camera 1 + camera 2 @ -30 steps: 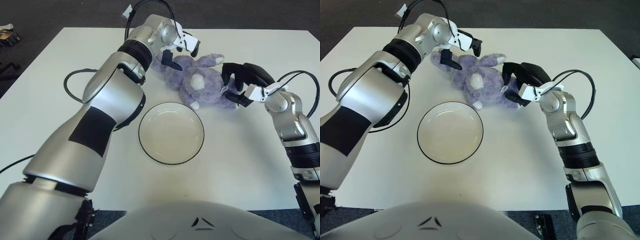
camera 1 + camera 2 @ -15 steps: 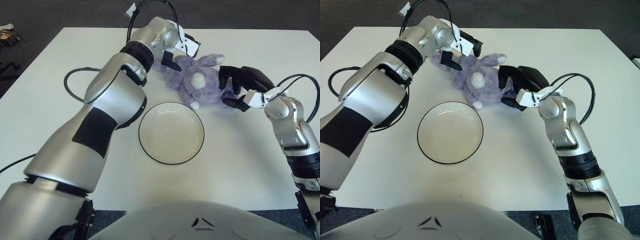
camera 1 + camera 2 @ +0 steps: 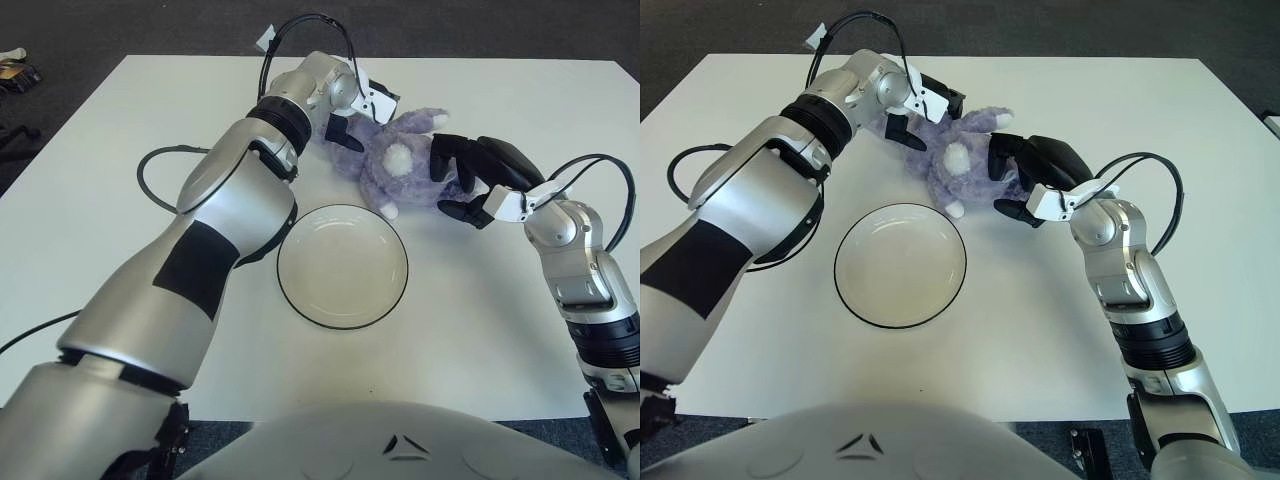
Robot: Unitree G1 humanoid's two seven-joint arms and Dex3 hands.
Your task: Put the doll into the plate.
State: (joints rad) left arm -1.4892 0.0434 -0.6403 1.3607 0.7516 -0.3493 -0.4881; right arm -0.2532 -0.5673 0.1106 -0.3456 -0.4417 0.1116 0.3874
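White desk [image 3: 120,200] surface, bordered by dark carpet, carried the whole scene. The doll [image 3: 392,165], a lilac plush rabbit with a white patch, was seen lying on its side just behind the plate [image 3: 342,266], close to the far rim but not in it; nothing was held in the plate. Compared with a second earlier, the doll had stayed almost where it was, and the right hand [image 3: 470,178] had been brought in from the right of the doll until its dark fingers were pressed against the doll's flank, curled partway around the plush. The left hand [image 3: 352,108] had been shifted further over the doll's head end, behind the plate, with its fingers wide open at the fabric there. A two-handed pinch was judged to be forming, so the grasping step was taken as not yet complete and the lift toward the plate as not yet begun. The doll appeared soft and floppy, so sagging was to be expected once it was raised.
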